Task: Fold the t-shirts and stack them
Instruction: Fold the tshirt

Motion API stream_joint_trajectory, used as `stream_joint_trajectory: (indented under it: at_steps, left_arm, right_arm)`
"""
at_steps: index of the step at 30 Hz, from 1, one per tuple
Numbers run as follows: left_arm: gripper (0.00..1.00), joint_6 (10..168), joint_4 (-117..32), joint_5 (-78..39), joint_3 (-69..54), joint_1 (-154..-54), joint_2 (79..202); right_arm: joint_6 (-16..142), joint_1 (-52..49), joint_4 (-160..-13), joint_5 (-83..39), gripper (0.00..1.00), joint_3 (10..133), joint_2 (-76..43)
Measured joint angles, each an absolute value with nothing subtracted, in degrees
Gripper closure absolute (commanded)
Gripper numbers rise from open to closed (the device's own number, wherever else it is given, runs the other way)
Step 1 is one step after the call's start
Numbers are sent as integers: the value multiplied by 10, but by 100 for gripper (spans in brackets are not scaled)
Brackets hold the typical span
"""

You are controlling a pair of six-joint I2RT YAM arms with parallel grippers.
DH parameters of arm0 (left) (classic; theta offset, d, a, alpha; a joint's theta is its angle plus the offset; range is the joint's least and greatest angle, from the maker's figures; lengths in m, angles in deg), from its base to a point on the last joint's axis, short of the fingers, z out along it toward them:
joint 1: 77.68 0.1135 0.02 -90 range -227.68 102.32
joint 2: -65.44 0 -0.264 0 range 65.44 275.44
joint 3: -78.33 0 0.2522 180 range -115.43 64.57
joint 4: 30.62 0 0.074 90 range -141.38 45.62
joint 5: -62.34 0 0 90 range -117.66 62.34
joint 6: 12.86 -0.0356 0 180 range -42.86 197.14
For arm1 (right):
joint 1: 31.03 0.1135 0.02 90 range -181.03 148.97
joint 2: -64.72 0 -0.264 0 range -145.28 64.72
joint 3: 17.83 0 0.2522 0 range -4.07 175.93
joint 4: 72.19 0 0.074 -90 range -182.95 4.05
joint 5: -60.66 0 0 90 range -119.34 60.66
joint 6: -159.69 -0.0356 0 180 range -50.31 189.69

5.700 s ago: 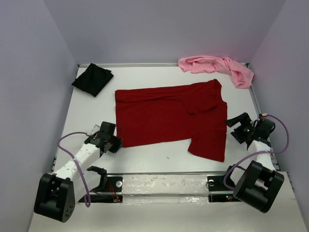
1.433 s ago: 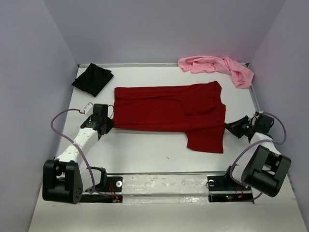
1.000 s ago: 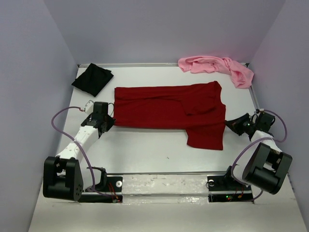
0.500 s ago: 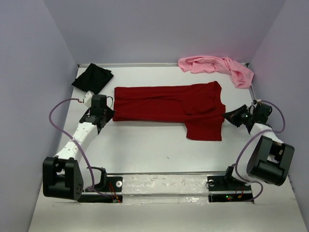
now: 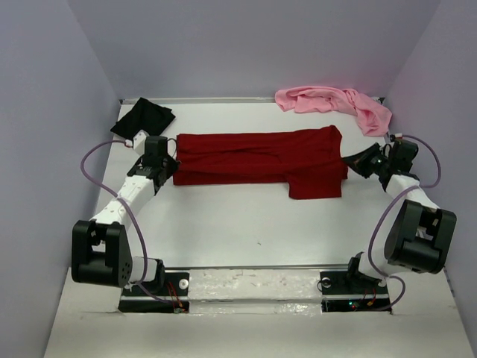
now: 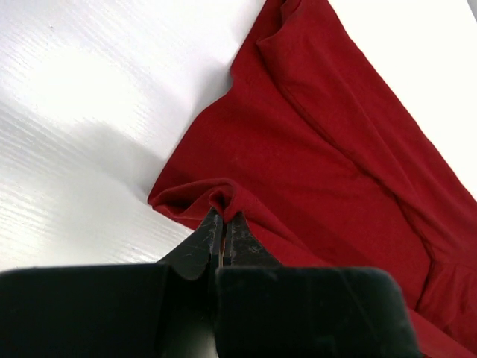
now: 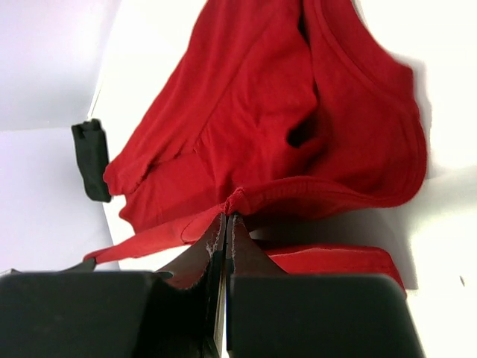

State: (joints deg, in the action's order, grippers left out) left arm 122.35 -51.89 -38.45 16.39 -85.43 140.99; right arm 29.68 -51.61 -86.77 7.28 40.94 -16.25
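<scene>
Red shirt [image 5: 257, 153] lies centrally, half-folded lengthwise, its ends pinched by the left gripper [image 5: 171, 167] and right gripper [image 5: 349, 159], both clenched on cloth. Black shirt [image 5: 143, 121] looks folded at far left; pink shirt [image 5: 335, 103] lies crumpled at far right. Nothing is stacked yet.

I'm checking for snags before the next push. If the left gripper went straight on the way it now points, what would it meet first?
The dark red t-shirt: the left gripper is shut on a fold at its edge, and only more red cloth lies ahead. Depth beyond is unclear.
</scene>
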Motion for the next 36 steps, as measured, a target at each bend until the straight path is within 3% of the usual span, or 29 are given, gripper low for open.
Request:
stream_joint_trajectory:
  at_steps: [36]
  left_arm:
    - [100,1220,-471,-406,24,-840,1623]
  right_arm:
    - [294,-470,-868,42,100,629,-388]
